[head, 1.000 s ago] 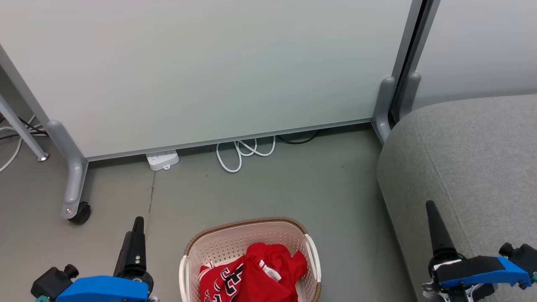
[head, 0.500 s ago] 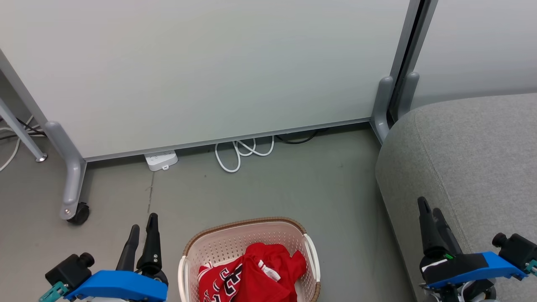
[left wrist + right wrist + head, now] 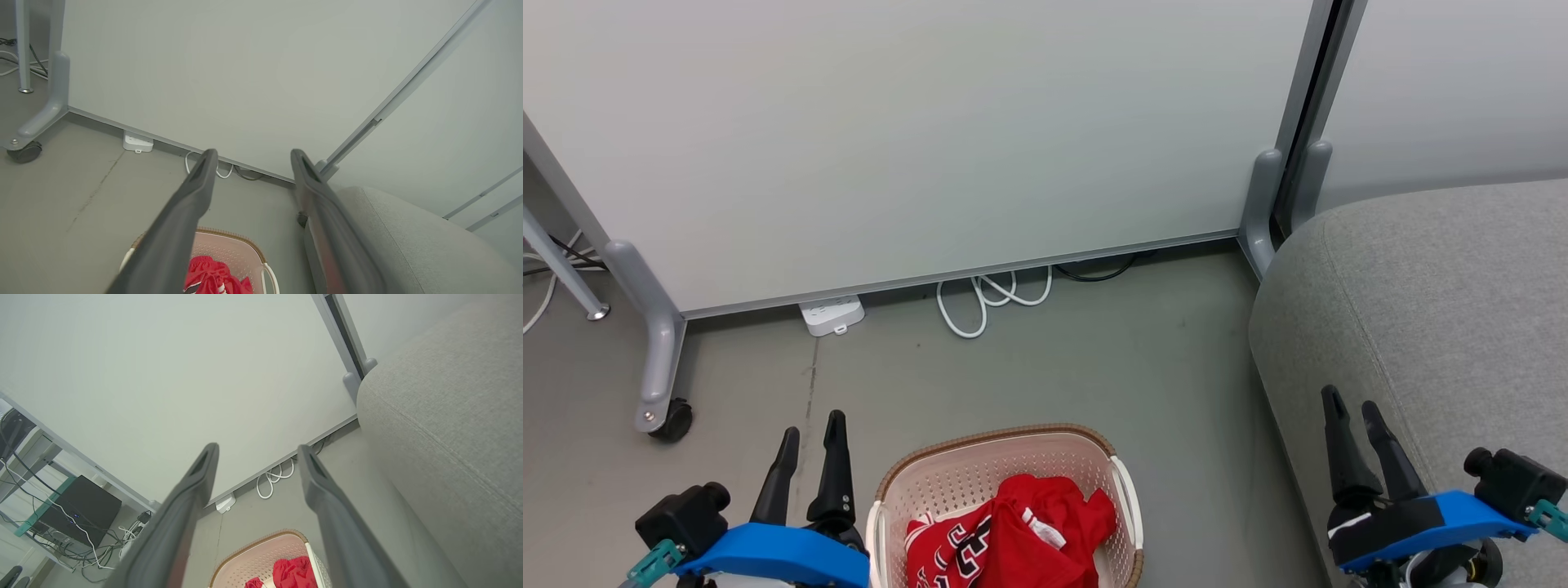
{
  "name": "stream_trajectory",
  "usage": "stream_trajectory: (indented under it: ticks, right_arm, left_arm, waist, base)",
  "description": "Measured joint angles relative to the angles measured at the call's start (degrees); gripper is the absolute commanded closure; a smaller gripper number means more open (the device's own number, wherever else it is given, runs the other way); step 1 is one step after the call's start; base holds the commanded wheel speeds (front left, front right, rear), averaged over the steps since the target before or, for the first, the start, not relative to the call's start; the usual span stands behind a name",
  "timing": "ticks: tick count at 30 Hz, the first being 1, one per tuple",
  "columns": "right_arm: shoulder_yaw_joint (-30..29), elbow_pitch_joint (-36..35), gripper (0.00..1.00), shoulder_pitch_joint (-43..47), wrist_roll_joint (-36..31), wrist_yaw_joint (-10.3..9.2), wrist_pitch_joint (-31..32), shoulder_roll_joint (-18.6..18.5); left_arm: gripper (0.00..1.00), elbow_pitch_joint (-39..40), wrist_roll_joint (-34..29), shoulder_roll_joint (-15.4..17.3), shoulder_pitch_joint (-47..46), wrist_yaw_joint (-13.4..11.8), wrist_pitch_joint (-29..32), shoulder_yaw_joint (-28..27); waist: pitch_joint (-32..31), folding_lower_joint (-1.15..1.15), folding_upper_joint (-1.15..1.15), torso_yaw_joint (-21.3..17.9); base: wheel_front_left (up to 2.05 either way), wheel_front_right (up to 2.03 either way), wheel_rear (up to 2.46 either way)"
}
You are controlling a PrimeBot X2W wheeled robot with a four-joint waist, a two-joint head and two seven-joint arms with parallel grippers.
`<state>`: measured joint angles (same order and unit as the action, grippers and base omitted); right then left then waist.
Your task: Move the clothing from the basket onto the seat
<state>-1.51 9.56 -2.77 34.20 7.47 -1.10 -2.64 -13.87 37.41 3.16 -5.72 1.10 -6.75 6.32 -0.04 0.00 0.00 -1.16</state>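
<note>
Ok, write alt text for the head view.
A cream laundry basket holding red shirts sits on a grey floor between the robot's two pairs of open jaws. A grey sofa stands on the right; a white partition runs behind.

The right gripper [image 3: 257, 448] had its two dark fingers spread wide, with nothing between them. Past them the basket [image 3: 249, 561] stood on the floor [image 3: 253, 518] with red clothing [image 3: 295, 573] heaped inside. The grey seat [image 3: 449, 437] rose near it. A coiled white cable [image 3: 274, 479] and a white power strip [image 3: 224, 503] lay at the floor's edge, under the pale partition [image 3: 184, 375].
</note>
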Motion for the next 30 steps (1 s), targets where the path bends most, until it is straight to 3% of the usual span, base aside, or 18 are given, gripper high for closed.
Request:
stream_trajectory:
  ticks: [30]
  right_arm:
    - [0.6,-2.75,0.0,0.85,-18.7,0.01,-1.43,-0.04]
  left_arm:
    - [0.0,-0.53,-15.75,0.18,-0.08,-1.69,-4.35,0.79]
  waist:
    - [-0.05,0.0,0.0,-0.52]
  base:
    - [0.0,0.0,0.0]
